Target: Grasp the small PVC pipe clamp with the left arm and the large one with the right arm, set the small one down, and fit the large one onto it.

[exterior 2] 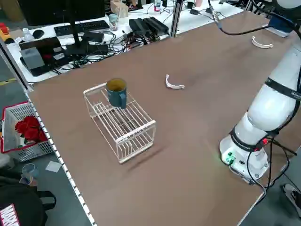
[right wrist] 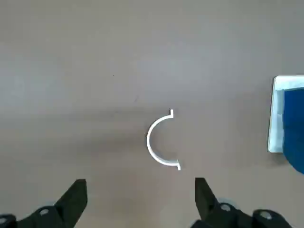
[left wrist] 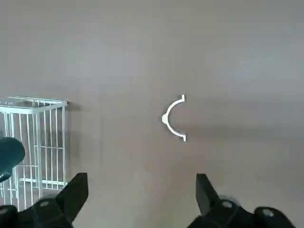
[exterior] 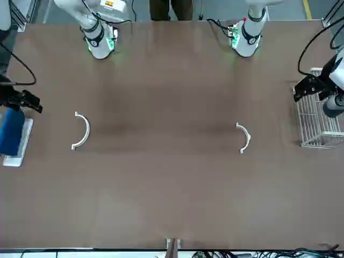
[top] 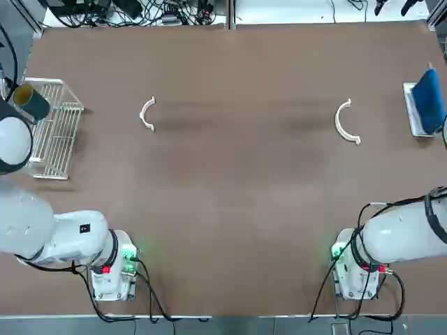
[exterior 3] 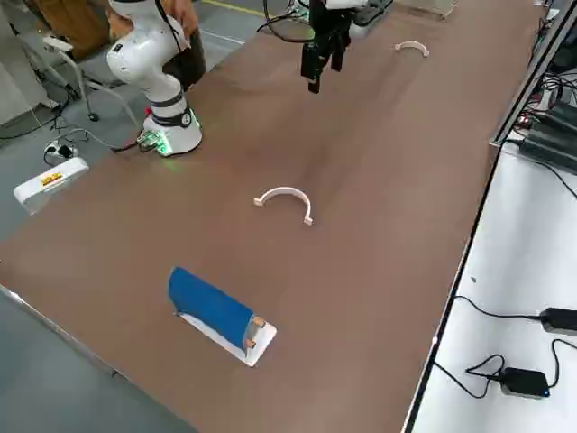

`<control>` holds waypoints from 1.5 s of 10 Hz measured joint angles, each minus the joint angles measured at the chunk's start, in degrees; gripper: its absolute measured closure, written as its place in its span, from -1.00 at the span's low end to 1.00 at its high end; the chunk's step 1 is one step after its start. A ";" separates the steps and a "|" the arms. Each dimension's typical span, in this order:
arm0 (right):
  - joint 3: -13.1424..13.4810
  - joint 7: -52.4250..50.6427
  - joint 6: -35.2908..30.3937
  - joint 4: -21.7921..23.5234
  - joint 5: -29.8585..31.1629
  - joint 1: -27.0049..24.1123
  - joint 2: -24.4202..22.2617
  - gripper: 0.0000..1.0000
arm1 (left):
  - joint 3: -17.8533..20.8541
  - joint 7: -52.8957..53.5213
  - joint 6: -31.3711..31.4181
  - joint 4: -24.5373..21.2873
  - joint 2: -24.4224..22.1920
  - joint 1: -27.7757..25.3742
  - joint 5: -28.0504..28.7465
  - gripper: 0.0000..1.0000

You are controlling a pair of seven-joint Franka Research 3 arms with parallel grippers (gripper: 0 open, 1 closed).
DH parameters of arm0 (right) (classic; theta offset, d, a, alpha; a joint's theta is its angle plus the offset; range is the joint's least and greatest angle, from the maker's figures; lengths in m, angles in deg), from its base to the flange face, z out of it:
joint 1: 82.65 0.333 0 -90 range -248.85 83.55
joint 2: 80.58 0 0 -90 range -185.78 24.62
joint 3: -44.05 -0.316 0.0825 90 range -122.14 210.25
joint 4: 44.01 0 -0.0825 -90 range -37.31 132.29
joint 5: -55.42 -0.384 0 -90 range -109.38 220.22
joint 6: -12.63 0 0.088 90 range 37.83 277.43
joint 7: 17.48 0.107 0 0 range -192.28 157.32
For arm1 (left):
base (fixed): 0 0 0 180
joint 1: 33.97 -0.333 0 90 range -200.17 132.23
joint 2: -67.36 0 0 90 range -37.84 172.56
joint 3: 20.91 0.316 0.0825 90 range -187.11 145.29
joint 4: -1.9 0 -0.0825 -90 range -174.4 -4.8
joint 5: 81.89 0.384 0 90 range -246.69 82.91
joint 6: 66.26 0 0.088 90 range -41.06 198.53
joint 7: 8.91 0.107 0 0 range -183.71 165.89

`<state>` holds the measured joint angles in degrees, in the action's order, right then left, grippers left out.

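The small PVC pipe clamp (top: pixel 147 114) lies flat on the brown table, left of centre, and also shows in the left wrist view (left wrist: pixel 174 118). Over on the right half lies the large one (top: pixel 344 121), seen from the right wrist too (right wrist: pixel 159 140). My left gripper (left wrist: pixel 141 179) hangs high over the table, open and empty, on the robot's side of the small clamp. High up as well, the right gripper (right wrist: pixel 140 182) is open and empty, short of the large clamp. Neither gripper touches a clamp.
A white wire rack (top: pixel 56 132) holding a teal cup (top: pixel 29 101) stands at the table's left edge. At the right edge a blue object on a white base (top: pixel 426 105) rests. Cables and equipment lie beyond the far edge.
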<state>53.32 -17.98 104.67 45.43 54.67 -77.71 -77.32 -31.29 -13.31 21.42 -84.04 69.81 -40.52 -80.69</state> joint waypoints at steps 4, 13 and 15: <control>0.32 -0.02 0.27 -0.66 0.07 -0.42 -0.12 -1.00 | 0.03 0.00 1.07 -0.13 0.67 -0.14 0.00 -1.00; 0.04 -0.02 42.36 36.44 0.10 0.11 3.74 -1.00 | -3.20 -2.38 40.67 -32.65 9.37 0.63 2.65 -0.84; 0.07 -0.02 48.53 39.58 0.10 0.00 9.28 -1.00 | -3.14 -2.39 49.93 -40.90 9.96 0.40 5.04 -0.74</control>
<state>53.39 -18.01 153.20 85.01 54.77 -77.70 -68.04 -34.42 -15.70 71.36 -124.94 79.77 -40.12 -75.65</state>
